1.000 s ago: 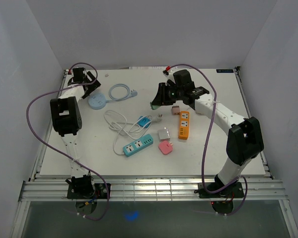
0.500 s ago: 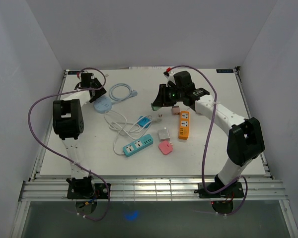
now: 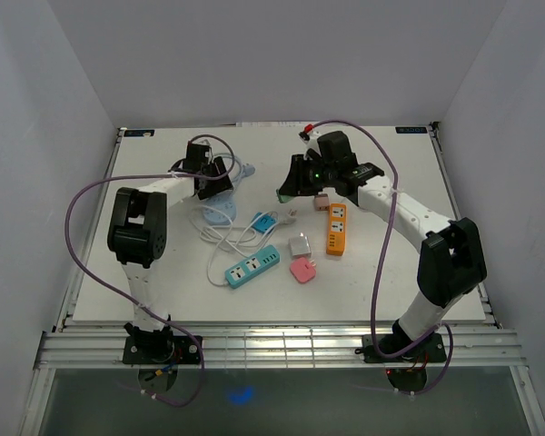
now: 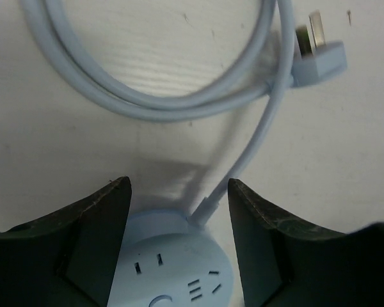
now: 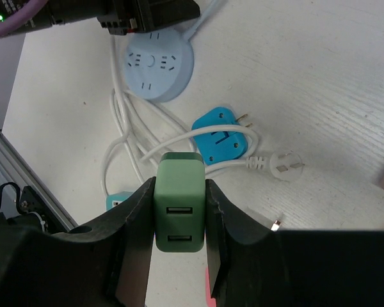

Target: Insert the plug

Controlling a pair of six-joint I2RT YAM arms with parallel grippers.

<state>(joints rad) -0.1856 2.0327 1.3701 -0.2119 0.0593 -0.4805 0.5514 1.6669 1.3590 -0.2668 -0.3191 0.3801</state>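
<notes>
While you are watching from above, the right gripper point(image 3: 289, 189) is hanging over the middle of the table point(image 3: 391, 282). Bare board is lying open to its right and along the near edge, with a blue strip point(image 3: 252, 265) and an orange strip point(image 3: 336, 229) crowding the centre.

Your left wrist camera is showing what the overhead cannot: the left gripper point(image 4: 179, 185) is pressing its fingers against both sides of the round socket point(image 4: 169, 262), whose cord point(image 4: 179, 96) is looping just beyond.

Your right wrist camera is showing fingers pinching the green plug point(image 5: 179, 201), its two slots facing you, above white cords point(image 5: 125, 153).
</notes>
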